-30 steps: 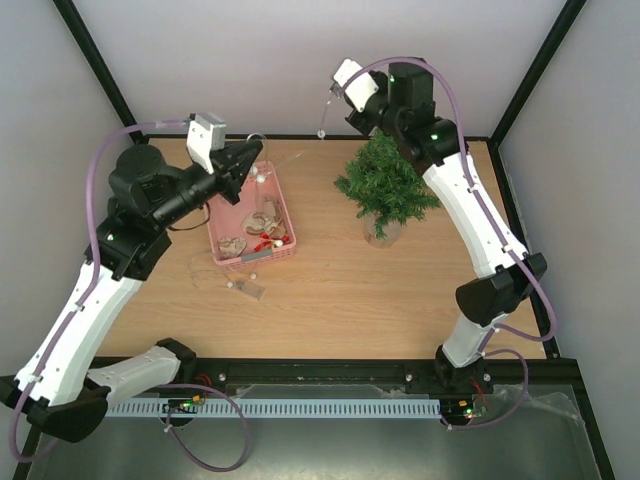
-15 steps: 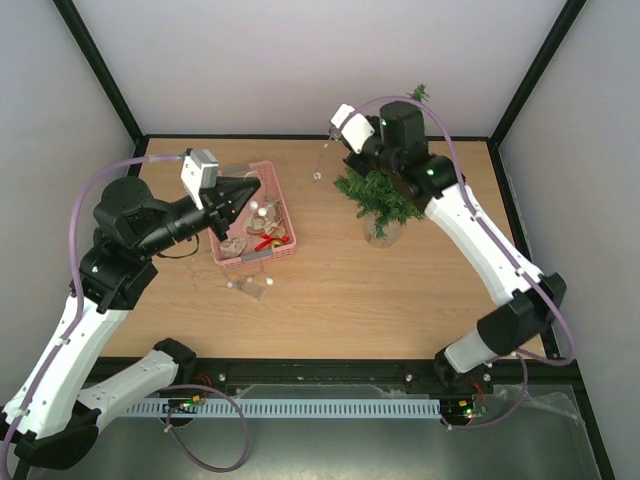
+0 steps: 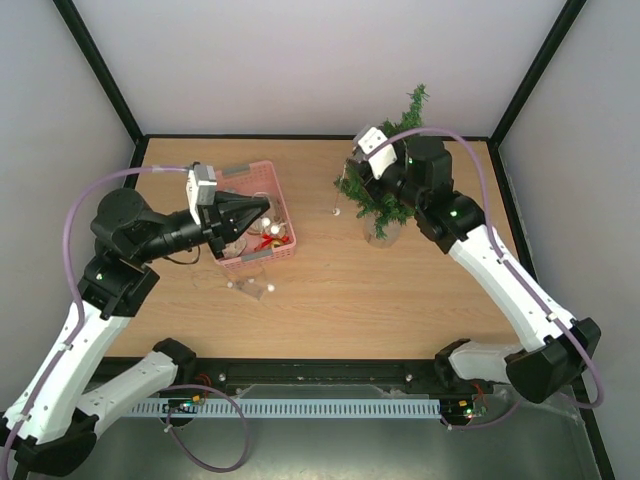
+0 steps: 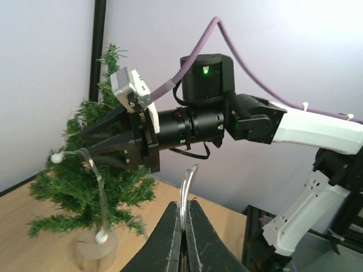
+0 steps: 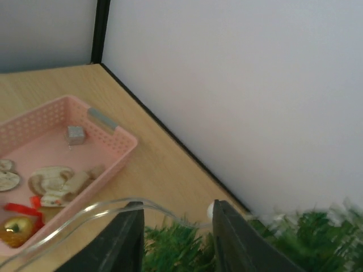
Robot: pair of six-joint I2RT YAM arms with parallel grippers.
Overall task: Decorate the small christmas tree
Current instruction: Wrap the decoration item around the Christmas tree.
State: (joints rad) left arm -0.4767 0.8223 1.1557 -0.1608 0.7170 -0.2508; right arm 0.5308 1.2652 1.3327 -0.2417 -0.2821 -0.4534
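Observation:
The small christmas tree (image 3: 384,196) stands in a pale pot at the back right of the table; it also shows in the left wrist view (image 4: 79,190). A clear bead strand (image 3: 336,211) hangs by the tree's left side. My left gripper (image 3: 262,206) is over the pink basket (image 3: 254,168) and is shut on one end of the strand (image 4: 187,184). My right gripper (image 3: 348,182) is at the tree's left branches, jaws wide open (image 5: 177,238). The strand (image 5: 113,207) runs across between its fingers, with a white bead by the right finger.
The basket (image 5: 122,143) holds wooden slices, a red ribbon piece and a gold ball (image 5: 17,226). A small clear packet with beads (image 3: 250,288) lies on the table in front of the basket. Black frame posts and walls close in the back and sides.
My right arm has come down from above the tree to its left side, so the treetop now shows. My left gripper has moved right and nearer, over the basket.

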